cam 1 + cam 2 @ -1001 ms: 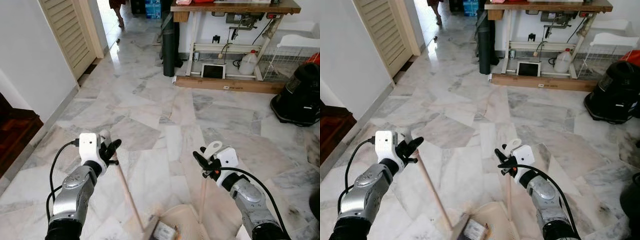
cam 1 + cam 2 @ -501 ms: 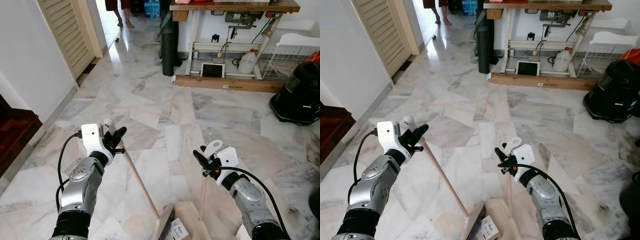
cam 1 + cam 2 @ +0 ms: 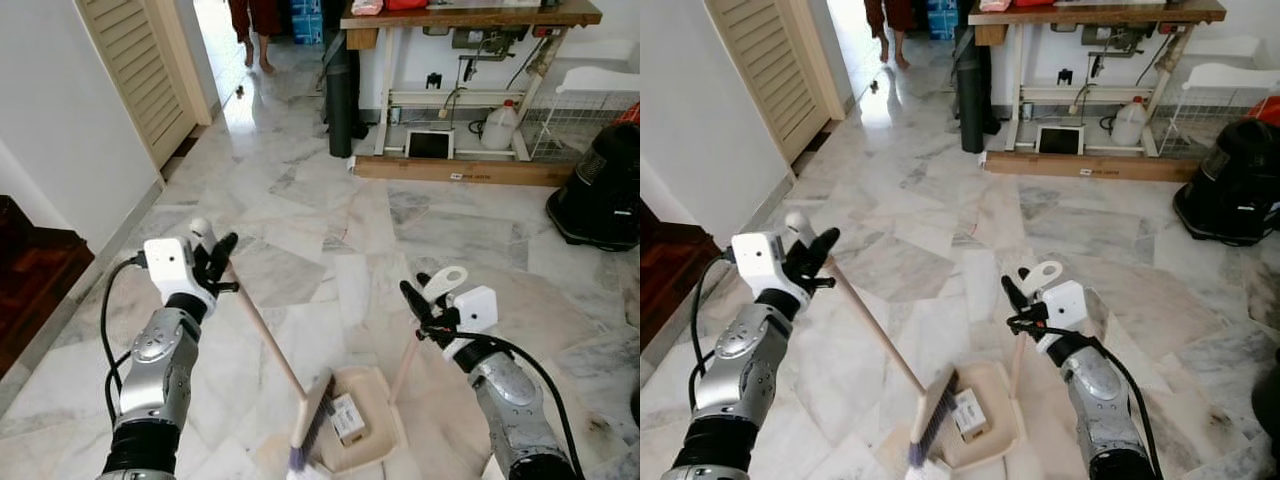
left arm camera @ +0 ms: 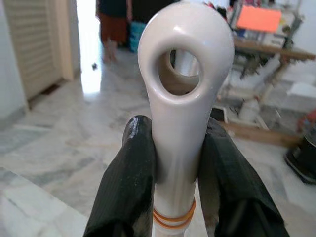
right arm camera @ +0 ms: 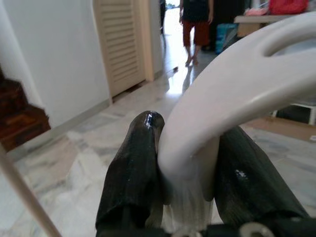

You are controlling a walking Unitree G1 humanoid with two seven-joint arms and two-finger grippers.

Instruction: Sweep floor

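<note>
The left gripper (image 3: 214,262) sat at the left middle of the left eye view, its two black fingers (image 4: 132,168) clenched around the white looped top of the broom handle (image 3: 262,334). The handle's long axis ran diagonally across the frame, from that grip down and to the right toward the lower centre, where the broom head (image 3: 310,421) rested with its bristles pointing down at the marble floor (image 3: 300,190). The head lay just against the left rim of the beige dustpan (image 3: 372,440), which sat flat on the floor at the bottom centre with its open mouth turned toward the broom. A small printed box (image 3: 347,417) lay inside the pan, close beside the bristles.

The right gripper (image 3: 428,310) was at the right middle of the frame, its fingers (image 5: 131,168) closed on the white looped end of the dustpan handle (image 3: 406,365). That handle stood nearly upright, leaning slightly from the gripper down and left to the back of the pan.

Along the top of the frame stood a wooden workbench (image 3: 470,16) with a plastic jug (image 3: 499,127) and a tablet-like screen (image 3: 430,144) beneath it. A black vacuum cleaner (image 3: 600,188) sat at the right edge, a louvred door (image 3: 135,70) at the upper left, and a person's legs (image 3: 258,25) showed in the doorway at the top.
</note>
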